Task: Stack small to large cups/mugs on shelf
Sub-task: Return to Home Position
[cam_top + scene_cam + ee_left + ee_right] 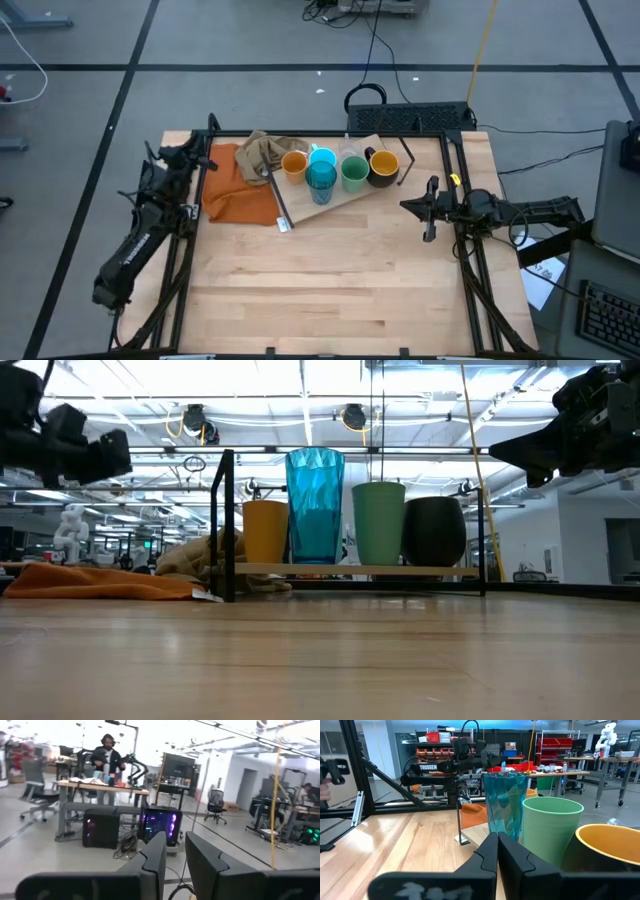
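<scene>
High view: cups on the shelf, both arms off to the sides.

Right hand hangs empty, fingers pressed together, near the black mug at the row's end. Left hand, fingers slightly parted and holding nothing, hovers by the table's left edge. Orange cup, teal tumbler, green cup and black mug stand in a row on the shelf. To home cleanly, the right arm should probably rise and back straight away from the row before swinging.

Wooden table carries the shelf and orange cloth.
</scene>
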